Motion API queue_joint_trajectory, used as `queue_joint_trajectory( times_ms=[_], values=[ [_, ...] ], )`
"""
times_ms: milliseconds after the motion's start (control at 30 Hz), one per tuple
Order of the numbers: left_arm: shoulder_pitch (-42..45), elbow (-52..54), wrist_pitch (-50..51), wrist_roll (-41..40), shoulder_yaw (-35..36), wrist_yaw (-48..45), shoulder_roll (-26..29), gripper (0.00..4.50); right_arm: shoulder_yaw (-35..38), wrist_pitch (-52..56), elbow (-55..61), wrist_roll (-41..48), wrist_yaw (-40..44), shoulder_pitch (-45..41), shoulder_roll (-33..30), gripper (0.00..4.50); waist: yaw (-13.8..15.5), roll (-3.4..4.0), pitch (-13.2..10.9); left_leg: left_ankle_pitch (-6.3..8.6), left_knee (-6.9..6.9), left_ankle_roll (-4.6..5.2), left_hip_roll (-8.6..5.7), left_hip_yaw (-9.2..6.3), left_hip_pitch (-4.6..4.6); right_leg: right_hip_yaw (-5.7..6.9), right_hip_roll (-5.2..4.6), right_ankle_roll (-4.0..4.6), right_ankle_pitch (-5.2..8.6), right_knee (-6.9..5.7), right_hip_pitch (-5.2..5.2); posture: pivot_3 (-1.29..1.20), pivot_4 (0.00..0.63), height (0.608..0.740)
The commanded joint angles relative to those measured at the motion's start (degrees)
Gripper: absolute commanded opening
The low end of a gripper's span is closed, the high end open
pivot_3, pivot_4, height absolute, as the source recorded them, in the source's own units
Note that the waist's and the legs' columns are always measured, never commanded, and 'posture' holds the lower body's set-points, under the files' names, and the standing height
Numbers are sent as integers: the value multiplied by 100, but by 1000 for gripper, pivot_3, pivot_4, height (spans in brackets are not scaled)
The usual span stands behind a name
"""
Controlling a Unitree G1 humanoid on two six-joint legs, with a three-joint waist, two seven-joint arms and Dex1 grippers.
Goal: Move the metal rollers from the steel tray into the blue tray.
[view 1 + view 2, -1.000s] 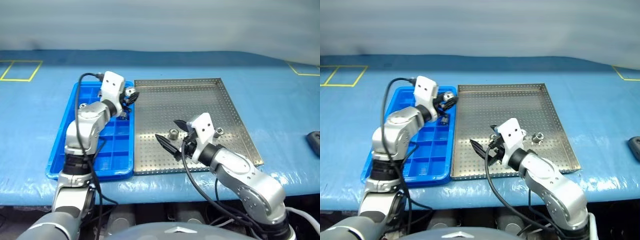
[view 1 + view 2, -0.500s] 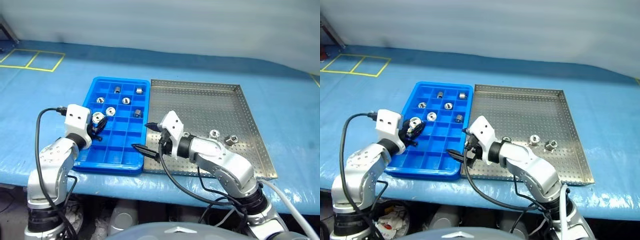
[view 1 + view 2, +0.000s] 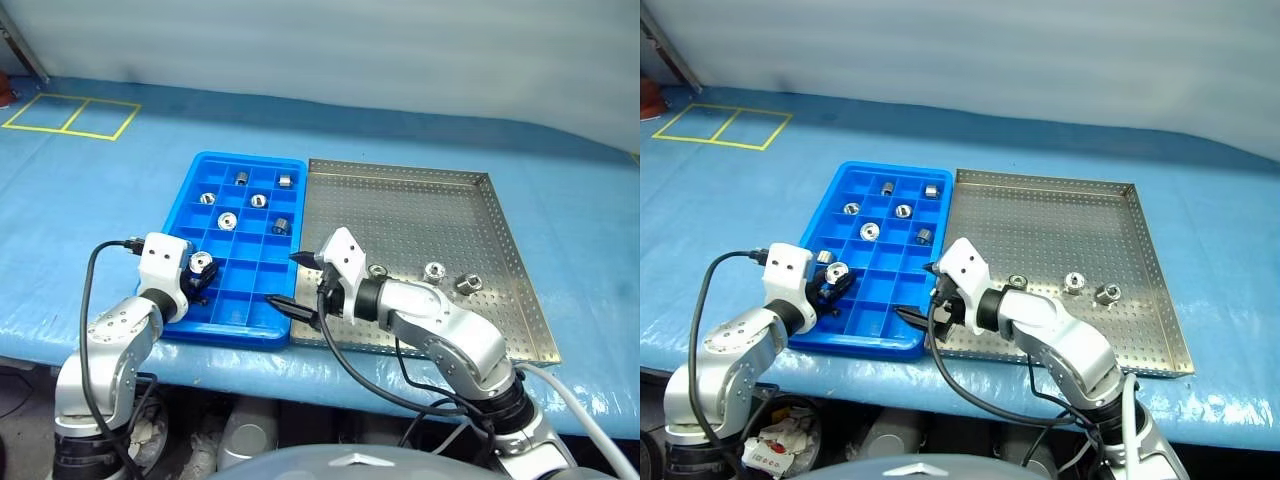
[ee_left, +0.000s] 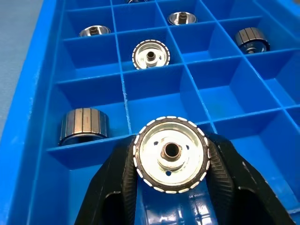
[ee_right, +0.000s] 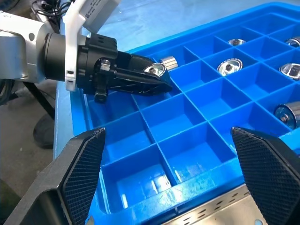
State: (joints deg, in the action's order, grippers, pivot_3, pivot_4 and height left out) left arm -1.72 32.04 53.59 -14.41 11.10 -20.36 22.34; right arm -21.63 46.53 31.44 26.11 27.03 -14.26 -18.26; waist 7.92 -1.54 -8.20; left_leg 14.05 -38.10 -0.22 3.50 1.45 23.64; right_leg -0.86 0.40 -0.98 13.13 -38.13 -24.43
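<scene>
My left gripper [image 3: 200, 275] is shut on a metal roller [image 4: 171, 152], its flat face toward the wrist camera. It hovers low over the near-left compartments of the blue tray [image 3: 232, 336]. Several rollers [image 3: 228, 219] sit in the far compartments, and one [image 4: 83, 125] lies on its side just past the gripper. My right gripper [image 3: 285, 278] stands wide open and empty over the blue tray's near-right corner, beside the seam with the steel tray [image 3: 420, 215]. Three rollers [image 3: 434, 270] rest on the steel tray's perforated floor, to the right of that gripper.
Both trays lie side by side on a blue-covered table [image 3: 560, 190], near its front edge. Yellow tape squares [image 3: 70, 112] mark the far left. My left gripper's fingers [image 5: 140, 79] appear across the tray from my right gripper.
The camera has swung left. My left gripper has drawn back from the blue tray's far end to its near-left part, lower, still holding the roller. My right gripper has moved left to the trays' seam.
</scene>
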Motion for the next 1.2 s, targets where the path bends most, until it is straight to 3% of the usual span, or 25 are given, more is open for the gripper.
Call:
queue_joint_trajectory(
  times_ms=[33,200,233,433,700,967,1200],
  values=[
    [96,76,87,-184,-71,-64,38,2724,172,-31,302,26,-87,47,25,4500,-13,0,0,0,0,0,0,-1,0,0,0,9,5,0,0,315,150,740],
    [202,33,130,-228,-94,-61,197,4412,330,36,519,59,-238,203,9,4500,-16,3,-1,-1,0,0,1,-7,-2,6,1,20,12,-3,2,278,150,740],
    [257,51,107,-255,-88,-83,227,4485,405,55,596,78,-275,259,-15,4500,-19,4,-2,-2,-1,-2,2,-7,-2,7,2,21,12,-6,1,278,150,740],
    [972,102,-10,-827,-38,-430,208,4485,1174,268,1328,269,-568,814,-240,4500,-26,5,-4,-8,-3,-2,-1,-7,6,16,-2,29,15,-4,1,210,150,740],
    [2381,-1101,-362,-782,-1242,-1256,382,4485,2219,600,2324,383,-1119,2019,-464,4500,-374,7,-5,-7,4,-1,-6,7,9,1,-2,13,6,13,0,54,150,740],
    [3523,-2881,-1015,-343,-2591,-2149,125,4485,2421,512,2772,259,-1688,3078,-227,4500,-750,9,-4,-7,4,-1,-3,7,2,-3,8,-4,-4,5,0,-70,150,740],
    [3981,-4018,-1482,69,-3218,-2572,-259,4485,2101,193,2856,144,-2054,3426,-59,4500,-1067,10,-4,-7,1,0,-4,24,0,-25,9,-12,-9,4,-6,-157,150,740]
  ],
)
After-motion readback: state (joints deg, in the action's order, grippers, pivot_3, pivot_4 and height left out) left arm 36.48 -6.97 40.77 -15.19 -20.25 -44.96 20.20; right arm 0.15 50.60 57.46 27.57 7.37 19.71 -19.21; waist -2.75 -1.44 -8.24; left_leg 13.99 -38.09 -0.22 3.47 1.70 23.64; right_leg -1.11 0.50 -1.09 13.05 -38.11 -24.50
